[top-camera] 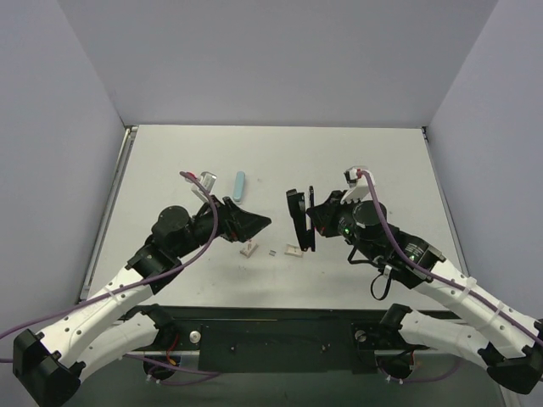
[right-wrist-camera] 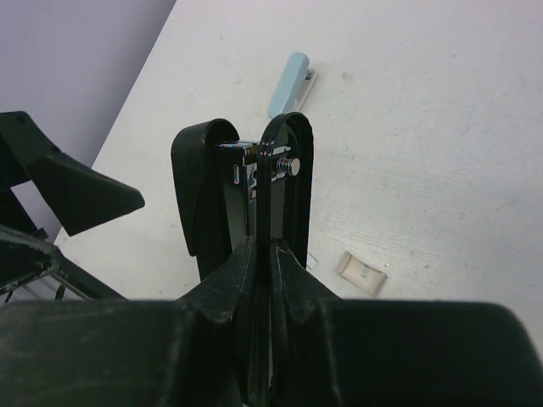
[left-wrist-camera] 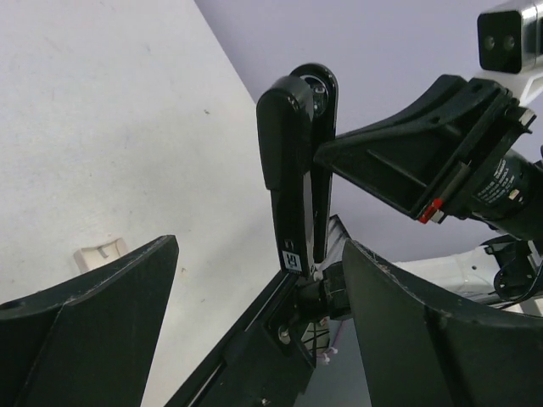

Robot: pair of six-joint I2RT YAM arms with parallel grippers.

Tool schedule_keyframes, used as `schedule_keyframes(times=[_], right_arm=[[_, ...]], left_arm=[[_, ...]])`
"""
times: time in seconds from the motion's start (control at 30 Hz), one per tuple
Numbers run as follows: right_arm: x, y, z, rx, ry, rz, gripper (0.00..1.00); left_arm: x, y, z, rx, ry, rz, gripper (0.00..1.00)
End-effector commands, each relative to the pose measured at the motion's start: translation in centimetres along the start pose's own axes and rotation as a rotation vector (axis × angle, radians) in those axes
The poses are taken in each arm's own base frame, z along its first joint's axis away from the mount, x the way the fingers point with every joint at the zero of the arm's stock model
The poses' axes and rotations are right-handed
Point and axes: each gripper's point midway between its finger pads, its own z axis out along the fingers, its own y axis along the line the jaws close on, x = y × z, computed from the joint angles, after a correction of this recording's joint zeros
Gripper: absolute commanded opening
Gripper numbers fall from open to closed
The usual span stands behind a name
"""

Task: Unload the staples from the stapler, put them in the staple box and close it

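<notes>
The black stapler (top-camera: 297,218) is held off the table, opened into a narrow V, with silvery metal showing at its open end (right-wrist-camera: 248,154). My right gripper (top-camera: 313,222) is shut on the stapler's thin arm; in the right wrist view my right gripper (right-wrist-camera: 271,248) pinches that arm between both fingers. My left gripper (top-camera: 254,225) is open and empty, just left of the stapler. In the left wrist view the stapler (left-wrist-camera: 288,161) stands between and beyond my left gripper's (left-wrist-camera: 261,246) spread fingers, untouched. I see no staples in it.
A light blue object (top-camera: 239,184) lies on the table behind the grippers, also in the right wrist view (right-wrist-camera: 288,78). Two small beige pieces (top-camera: 249,249) (top-camera: 293,249) and a tiny bit (top-camera: 272,252) lie under the grippers. Grey walls enclose the table.
</notes>
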Motion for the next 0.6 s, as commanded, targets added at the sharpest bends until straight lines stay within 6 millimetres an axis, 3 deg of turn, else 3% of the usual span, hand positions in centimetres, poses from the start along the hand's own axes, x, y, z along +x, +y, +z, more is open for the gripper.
schedule_keyframes(times=[0.0, 0.23, 0.57], right_arm=[[-2.3, 1.7, -1.3, -0.043, -0.097, 0.018, 0.00], [-2.0, 4.6, -2.2, -0.132, -0.101, 0.019, 0.00], [-1.3, 8.7, -2.5, -0.224, -0.102, 0.003, 0.00]], left_arm=[[-1.6, -3.2, -0.2, 0.131, -0.071, -0.051, 0.89], [-1.9, -4.5, -0.1, 0.185, -0.076, -0.088, 0.89], [-1.6, -4.7, 0.4, 0.202, -0.082, -0.099, 0.89]])
